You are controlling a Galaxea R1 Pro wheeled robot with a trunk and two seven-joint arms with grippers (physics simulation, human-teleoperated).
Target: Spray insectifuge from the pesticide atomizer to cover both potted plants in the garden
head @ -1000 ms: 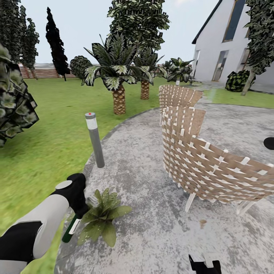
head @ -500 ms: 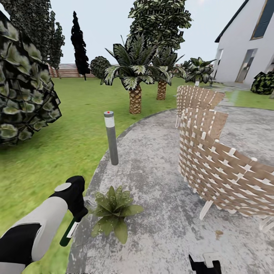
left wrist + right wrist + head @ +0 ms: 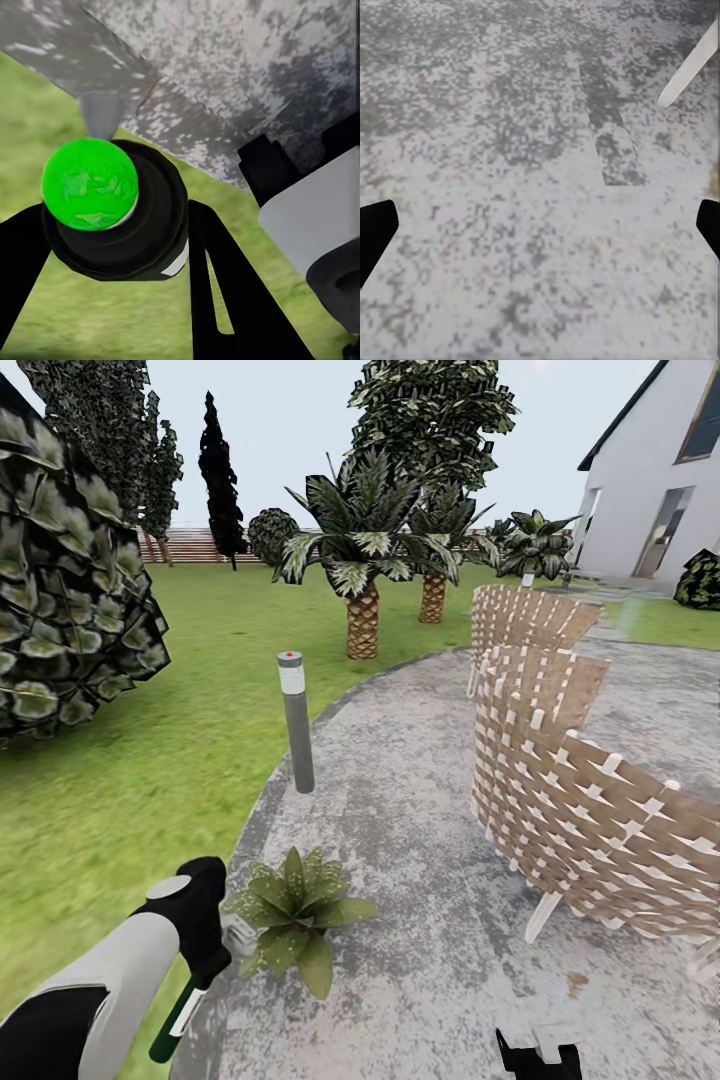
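Looking through the head view, the left gripper [image 3: 205, 945] is seen low at the left, closed around the pesticide atomizer [image 3: 175, 1020], whose dark green body with a white label hangs down and tilted over the border between the lawn [image 3: 130, 760] and the grey paved circle [image 3: 420, 920]. Just beside the gripper, on the edge of the paving, one potted plant [image 3: 295, 915] is found, a low rosette of pointed green leaves; its pot is hidden by the leaves. A grey bollard lamp [image 3: 296, 722] is placed upright further along the same edge. Woven chairs [image 3: 580, 800] are standing on the paving at the right, and palms [image 3: 362, 590] and a white house [image 3: 660, 490] are seen behind. At the bottom edge, a dark part of the right gripper [image 3: 538, 1057] is visible. In the left wrist view, the atomizer [image 3: 112, 210] is seen from its end, held between the two black fingers [image 3: 225, 285], with a bright green round spot on it; grass and paving lie below. In the right wrist view, two black fingertips [image 3: 375, 232] are seen far apart at the two sides, with nothing between them, above the speckled paving [image 3: 525, 187], where a white chair leg [image 3: 690, 67] crosses one corner.
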